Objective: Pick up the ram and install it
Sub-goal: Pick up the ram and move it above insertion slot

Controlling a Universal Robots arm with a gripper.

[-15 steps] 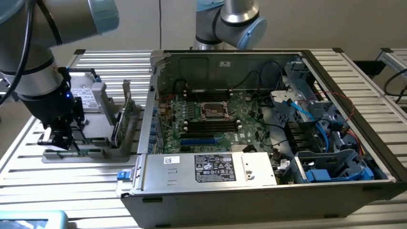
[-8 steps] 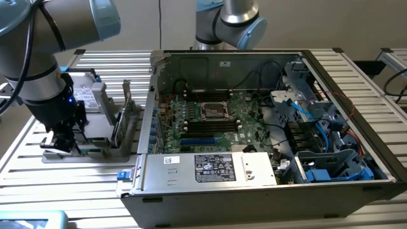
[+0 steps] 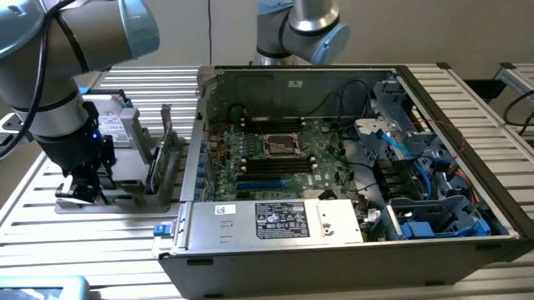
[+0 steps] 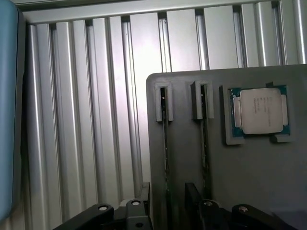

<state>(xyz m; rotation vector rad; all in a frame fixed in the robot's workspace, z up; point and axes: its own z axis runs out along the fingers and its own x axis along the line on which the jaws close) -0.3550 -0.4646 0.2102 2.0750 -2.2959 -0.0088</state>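
Note:
Two ram sticks stand on edge in the slots of a grey holder point(image 4: 240, 182). One ram stick point(image 4: 165, 143) runs between my fingers; the other ram stick point(image 4: 205, 143) is one slot over, beside it. My gripper point(image 4: 167, 203) is open, with a dark finger point(image 4: 144, 199) on either side of the first stick and a small gap to each. In the exterior view my gripper point(image 3: 84, 190) is low over the holder point(image 3: 125, 201), at that view's left, outside the computer case. The motherboard's memory slots point(image 3: 276, 165) lie inside the open case.
A processor chip point(image 4: 261, 111) sits in a pocket of the holder next to the sticks. A silver hard drive point(image 3: 124, 125) and an upright card point(image 3: 165, 147) stand on the holder behind my gripper. The open case point(image 3: 250, 259) has cables and drive bays. A second arm point(image 3: 304, 31) stands at the back.

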